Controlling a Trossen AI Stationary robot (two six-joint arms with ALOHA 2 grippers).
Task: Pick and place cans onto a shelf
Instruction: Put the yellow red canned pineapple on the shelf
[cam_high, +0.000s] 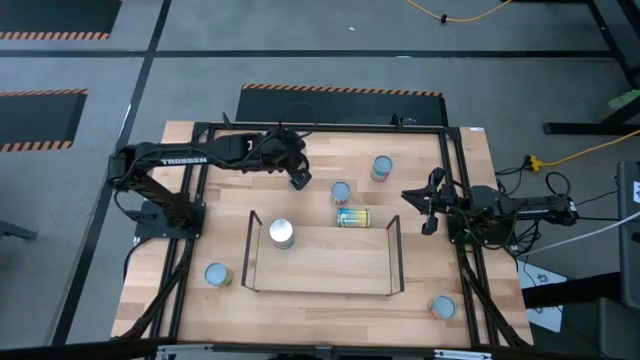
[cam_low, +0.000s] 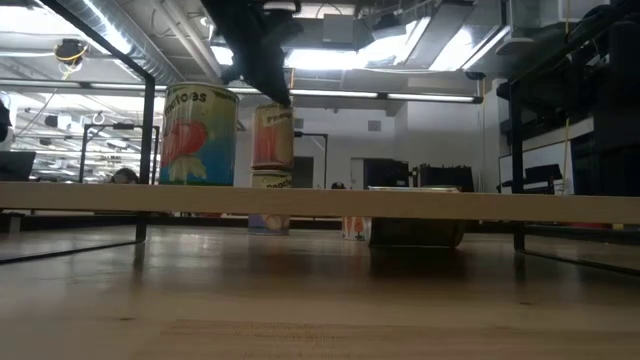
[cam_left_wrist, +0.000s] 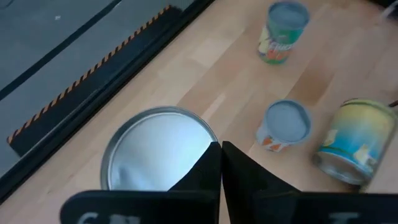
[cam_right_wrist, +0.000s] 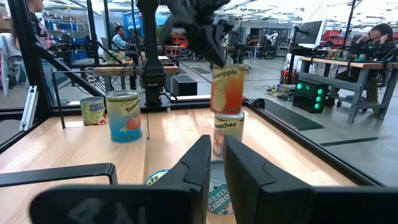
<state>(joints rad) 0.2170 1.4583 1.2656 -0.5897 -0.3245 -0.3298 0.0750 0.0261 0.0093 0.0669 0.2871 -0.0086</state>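
Note:
My left gripper (cam_high: 298, 180) is over the table's far half and is shut on an orange-labelled can (cam_right_wrist: 226, 90) with a silvery top (cam_left_wrist: 152, 149). The can also shows in the low view (cam_low: 272, 135). A blue tomato can (cam_high: 282, 233) stands on the shelf (cam_high: 330, 270), whose board also shows in the low view (cam_low: 400, 203). On the table behind the shelf are an upright orange-labelled can (cam_high: 341, 190), a green-labelled can (cam_high: 381, 167) and a teal-yellow can lying on its side (cam_high: 352, 217). My right gripper (cam_high: 428, 212) waits slightly open at the table's right side. My left gripper holds the orange-labelled can at its top rim (cam_left_wrist: 202, 142), on one side of the silvery lid. The fingers (cam_right_wrist: 212, 57) come from above, slanting down. The can hangs below them, nearly upright and lifted clear of the table.
Two more cans stand on the table, one near the shelf's left end (cam_high: 217, 274) and one at the near right corner (cam_high: 442, 306). Black wire frames (cam_high: 395, 240) rise at the shelf's ends. People and workbenches show in the room behind.

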